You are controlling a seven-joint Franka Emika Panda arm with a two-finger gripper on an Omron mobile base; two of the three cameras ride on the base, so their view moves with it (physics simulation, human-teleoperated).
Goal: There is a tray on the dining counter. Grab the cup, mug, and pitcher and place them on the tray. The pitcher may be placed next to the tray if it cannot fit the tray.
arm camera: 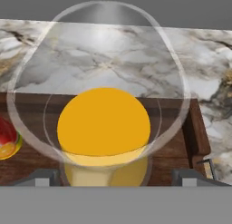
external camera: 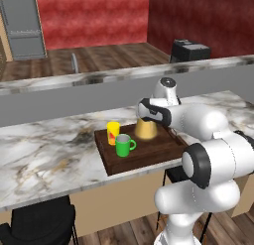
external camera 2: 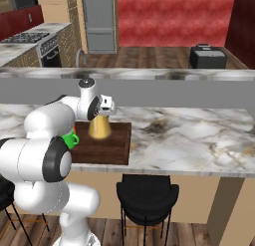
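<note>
Your claw [arm camera: 111, 177] is released: in the hand view both tips sit spread wide, one on each side of the pitcher [arm camera: 104, 123], with a gap showing between each tip and the glass. You're looking straight down the pitcher's clear neck onto the amber fill right under the claw.

Pitcher [external camera: 147, 128] stands upright on the tray [external camera: 149, 152], directly below the claw. Whether the tips touch the neck lower down, you can't tell from the base views, since the wrist covers it.

Cup [external camera: 113, 133] and mug [external camera: 123, 145] are both on the tray too, off to one side of the claw, just beside each other, mug nearer the tray's front edge. In the hand view you get a sliver of the cup [arm camera: 8, 139] at the left edge.

Tray rests flat on the marble tabletop [external camera: 49, 150], near its front edge, the raised grey ledge beyond the claw.
</note>
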